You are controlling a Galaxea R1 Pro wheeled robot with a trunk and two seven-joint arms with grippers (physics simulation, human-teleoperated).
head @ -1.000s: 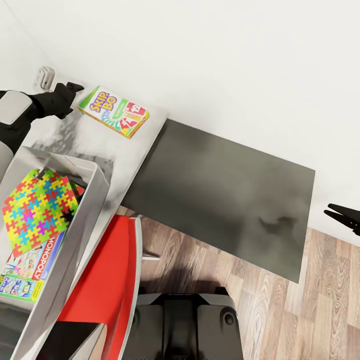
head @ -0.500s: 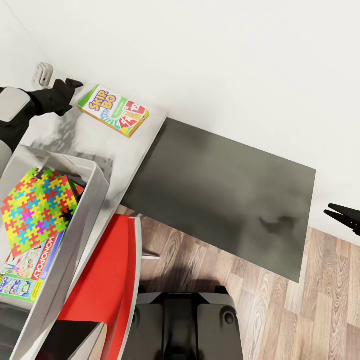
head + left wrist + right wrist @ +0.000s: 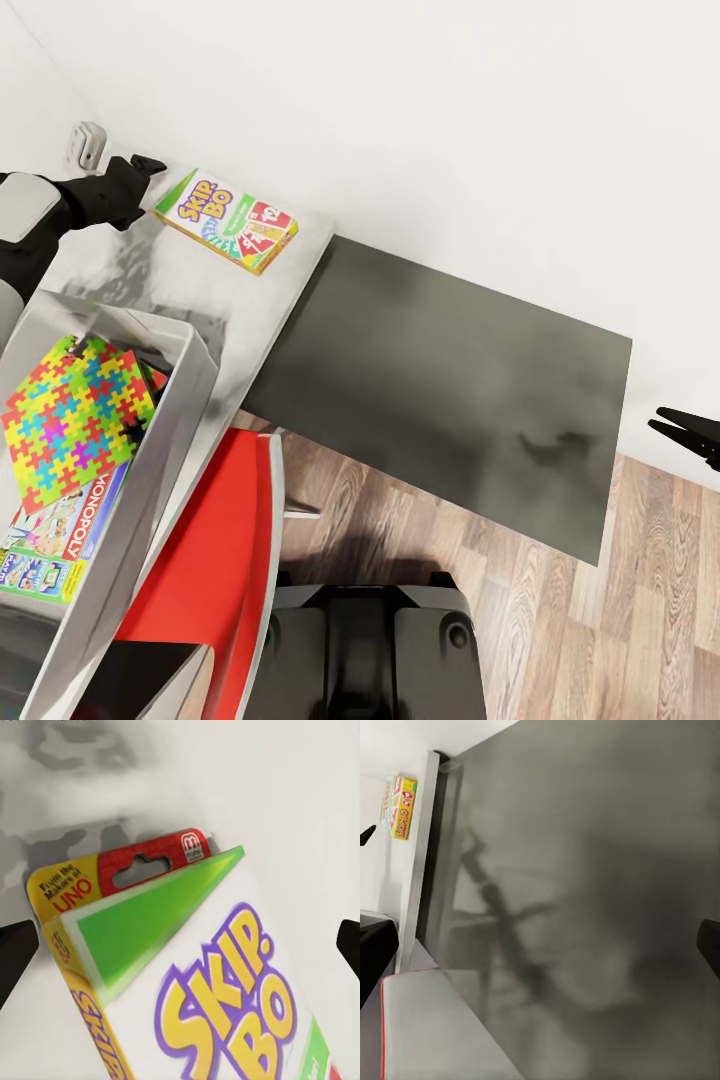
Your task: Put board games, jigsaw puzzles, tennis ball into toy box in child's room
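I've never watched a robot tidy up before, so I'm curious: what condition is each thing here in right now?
Yellow-green-red Skip-Bo game box: lying flat on the pale grey desk top, outside the bin, not gripped.
Light grey toy box: open, partly filled.
Multicoloured jigsaw sheet: inside the bin, on top.
Green-white-red Monopoly box: inside the bin, partly under the jigsaw.
Left gripper: open, beside the Skip-Bo box.
Right gripper: open, empty.

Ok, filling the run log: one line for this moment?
left gripper: open, beside Skip-Bo box | right gripper: open, idle | toy box: holds jigsaw, Monopoly
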